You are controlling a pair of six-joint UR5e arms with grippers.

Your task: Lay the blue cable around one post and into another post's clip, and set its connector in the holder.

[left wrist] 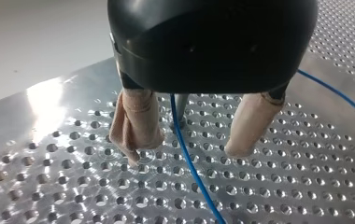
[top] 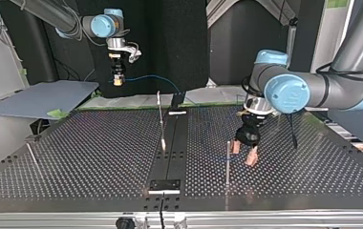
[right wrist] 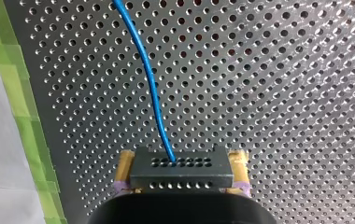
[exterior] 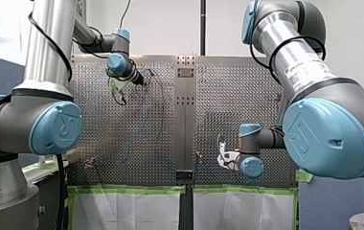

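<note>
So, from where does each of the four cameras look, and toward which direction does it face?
Front: behind and above the shoulders, facing out over the table; my left arm at its left, my right arm at its right.
Top: across the table, facing the arms, sides crossed.
Left wrist: on that wrist, looking along the open left pincer astride the blue cable.
Right wrist: along the right pincer, shut on the connector.
Shared: both wrist views show the blue cable and table.

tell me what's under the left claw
The blue cable runs across the perforated table under my left claw, between its open fingers, passing a post. The claw's black body covers the post's top and the cable beyond.
</note>
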